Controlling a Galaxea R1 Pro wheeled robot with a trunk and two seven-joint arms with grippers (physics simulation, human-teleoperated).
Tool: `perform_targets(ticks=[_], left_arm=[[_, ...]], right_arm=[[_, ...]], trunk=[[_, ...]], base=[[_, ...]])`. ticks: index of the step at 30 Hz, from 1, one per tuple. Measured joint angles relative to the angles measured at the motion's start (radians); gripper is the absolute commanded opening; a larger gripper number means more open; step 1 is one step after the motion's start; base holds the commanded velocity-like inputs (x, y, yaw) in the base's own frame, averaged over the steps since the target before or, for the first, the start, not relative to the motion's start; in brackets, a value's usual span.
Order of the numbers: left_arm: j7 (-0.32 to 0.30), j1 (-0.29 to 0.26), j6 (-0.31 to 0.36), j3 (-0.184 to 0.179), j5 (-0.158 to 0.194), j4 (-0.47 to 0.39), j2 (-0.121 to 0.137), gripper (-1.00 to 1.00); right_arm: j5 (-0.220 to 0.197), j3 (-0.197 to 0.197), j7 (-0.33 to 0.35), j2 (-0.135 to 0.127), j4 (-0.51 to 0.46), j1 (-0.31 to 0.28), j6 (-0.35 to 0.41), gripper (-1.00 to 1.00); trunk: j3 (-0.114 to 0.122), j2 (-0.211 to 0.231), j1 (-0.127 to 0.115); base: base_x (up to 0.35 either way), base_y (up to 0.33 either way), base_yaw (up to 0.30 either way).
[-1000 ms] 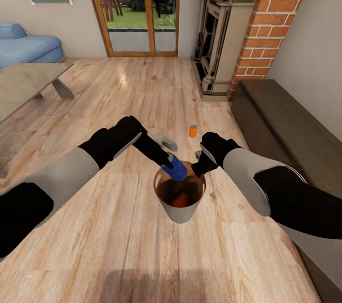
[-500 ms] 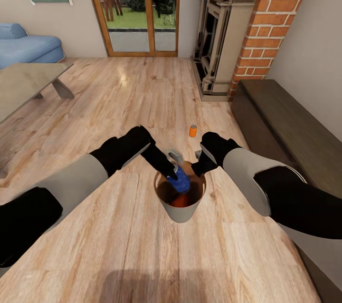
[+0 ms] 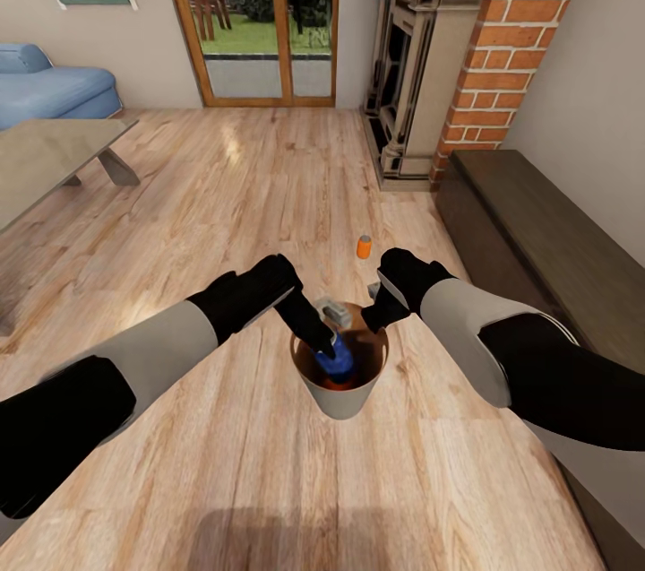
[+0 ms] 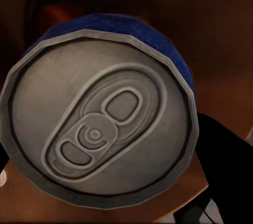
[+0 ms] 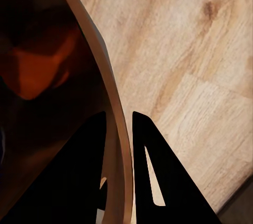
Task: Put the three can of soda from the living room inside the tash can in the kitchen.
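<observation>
Two cans inside bin point(image 3: 339, 392): blue can point(image 3: 330, 359) low in the mouth, clamped in left gripper point(image 3: 324, 345), and orange can point(image 3: 339, 381) at the bottom beneath it. From left wrist, blue can's point(image 4: 100, 110) silver top and pull tab close up, brown bin wall point(image 4: 174, 2) behind, one dark finger point(image 4: 224, 158) against its side. Third can point(image 3: 364, 246), orange, upright on wood floor point(image 3: 224, 463) beyond bin, well apart from it. Right gripper point(image 3: 374, 316) pinched on bin's far rim; from right wrist, thin rim point(image 5: 113, 124) between two fingers point(image 5: 153, 171), one inside, one outside, orange can point(image 5: 37, 71) deep in bin. Fireplace point(image 3: 421, 60) and low cabinet point(image 3: 546, 248) farther off past bin's right side.
</observation>
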Motion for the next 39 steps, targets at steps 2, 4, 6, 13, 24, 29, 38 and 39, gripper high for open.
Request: perform_targets(ticks=[2, 4, 6, 13, 24, 29, 38, 39], left_arm=[[0.002, 0.001, 0.0, -0.002, 0.001, 0.002, 0.0, -1.0], [0.009, 0.005, 0.0, -0.003, 0.0, 0.003, 0.0, -1.0], [0.047, 0.018, -0.001, -0.005, -0.003, 0.004, -0.001, -1.0], [0.101, 0.043, 0.0, -0.006, 0.001, 0.004, -0.001, 1.0], [0.108, 0.045, 0.0, -0.005, 0.006, -0.003, 0.009, 1.0], [0.105, 0.045, 0.0, 0.007, 0.014, -0.008, 0.028, 1.0], [0.015, 0.046, -0.002, 0.171, 0.018, -0.257, 0.345, 1.0], [-0.007, 0.047, 0.0, 0.195, 0.022, -0.285, 0.365, 1.0]], right_arm=[[0.0, 0.0, 0.0, 0.0, 0.001, 0.0, 0.0, -1.0], [-0.001, -0.001, 0.0, 0.0, 0.001, 0.0, 0.0, -1.0], [-0.002, -0.001, 0.0, 0.0, 0.001, 0.0, 0.0, -1.0], [-0.001, -0.001, 0.0, 0.0, 0.001, 0.0, 0.0, -1.0], [0.0, 0.0, 0.0, 0.0, 0.005, 0.0, 0.0, -1.0], [-0.006, -0.006, 0.001, 0.0, 0.009, 0.003, 0.001, -1.0], [-0.046, -0.045, 0.002, -0.001, 0.003, 0.022, 0.003, -1.0], [-0.026, -0.027, 0.0, -0.001, 0.003, 0.022, 0.003, -1.0]], trunk=[[0.0, 0.0, 0.0], [0.0, 0.0, 0.0], [0.0, 0.0, 0.0], [0.0, 0.0, 0.0], [0.0, 0.0, 0.0], [0.0, 0.0, 0.0], [0.0, 0.0, 0.0], [0.0, 0.0, 0.0]], base=[[0.0, 0.0, 0.0], [0.0, 0.0, 0.0], [0.0, 0.0, 0.0], [0.0, 0.0, 0.0], [0.0, 0.0, 0.0], [0.0, 0.0, 0.0], [0.0, 0.0, 0.0], [0.0, 0.0, 0.0]])
